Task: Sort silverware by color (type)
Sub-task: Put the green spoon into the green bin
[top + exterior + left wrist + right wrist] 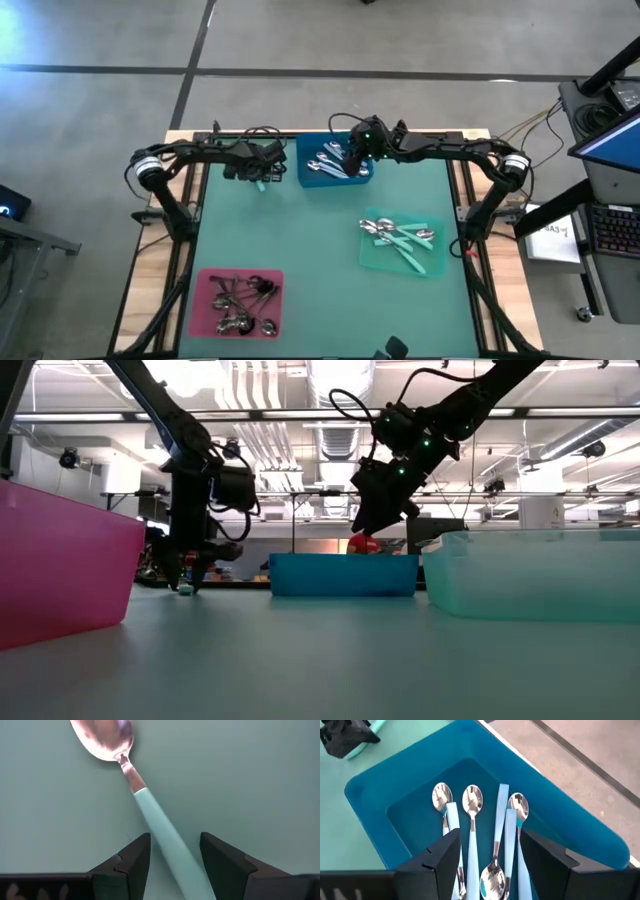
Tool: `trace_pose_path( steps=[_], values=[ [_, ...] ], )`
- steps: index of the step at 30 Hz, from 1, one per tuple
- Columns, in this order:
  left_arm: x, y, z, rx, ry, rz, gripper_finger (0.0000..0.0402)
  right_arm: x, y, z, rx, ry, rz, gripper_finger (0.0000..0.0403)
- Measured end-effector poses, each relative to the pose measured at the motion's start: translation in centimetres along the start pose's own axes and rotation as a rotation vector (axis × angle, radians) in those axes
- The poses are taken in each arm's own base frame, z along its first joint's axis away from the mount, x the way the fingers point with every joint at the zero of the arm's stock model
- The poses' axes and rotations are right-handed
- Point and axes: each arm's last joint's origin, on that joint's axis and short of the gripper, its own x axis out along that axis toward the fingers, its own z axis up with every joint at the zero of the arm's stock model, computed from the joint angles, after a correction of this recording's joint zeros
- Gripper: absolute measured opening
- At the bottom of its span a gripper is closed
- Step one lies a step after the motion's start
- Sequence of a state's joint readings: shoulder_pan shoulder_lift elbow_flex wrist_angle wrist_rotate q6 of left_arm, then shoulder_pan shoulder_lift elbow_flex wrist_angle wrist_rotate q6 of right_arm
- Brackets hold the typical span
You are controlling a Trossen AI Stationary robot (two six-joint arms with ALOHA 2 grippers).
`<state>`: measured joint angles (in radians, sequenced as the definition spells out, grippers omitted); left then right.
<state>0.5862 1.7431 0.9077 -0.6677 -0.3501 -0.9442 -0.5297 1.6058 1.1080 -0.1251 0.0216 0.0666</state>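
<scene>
Mid-sort: left gripper (172, 865) is low at the mat beside the blue tray (305, 178), lining up on a loose teal-handled spoon (150, 810). Fingers apart, the handle runs through the gap between them, bowl pointing away; can't tell if the pads touch it. Next, probably: close on the handle, lift, carry to a tray. Right gripper (487, 865) hangs over the blue tray, fingers wide, holding nothing, light-handled spoons (472, 830) lying below
</scene>
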Motion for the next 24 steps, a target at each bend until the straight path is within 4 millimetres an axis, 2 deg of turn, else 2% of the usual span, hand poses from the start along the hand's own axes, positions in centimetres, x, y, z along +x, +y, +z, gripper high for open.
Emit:
trace_pose_path(
  steps=[5, 12, 19, 24],
  values=[
    [0.9, -0.4, -0.1, 0.092, 0.012, 0.000, 0.0144, 0.0, 0.0, 0.0, -0.011, 0.004, 0.002, 0.0194],
    [0.5, -0.5, -0.1, 0.133, 0.017, -0.038, 0.0039, 0.0, 0.0, -0.4, -0.017, 0.040, 0.000, 0.0194],
    [-0.7, -0.4, -0.2, 0.250, -0.014, -0.084, 0.0039, 0.0, 0.0, -1.1, -0.020, 0.101, -0.002, 0.0194],
    [-2.9, -0.1, -0.5, 0.348, -0.025, -0.175, 0.0039, 0.0, 0.0, -1.5, -0.018, 0.139, -0.004, 0.0194]
  ],
)
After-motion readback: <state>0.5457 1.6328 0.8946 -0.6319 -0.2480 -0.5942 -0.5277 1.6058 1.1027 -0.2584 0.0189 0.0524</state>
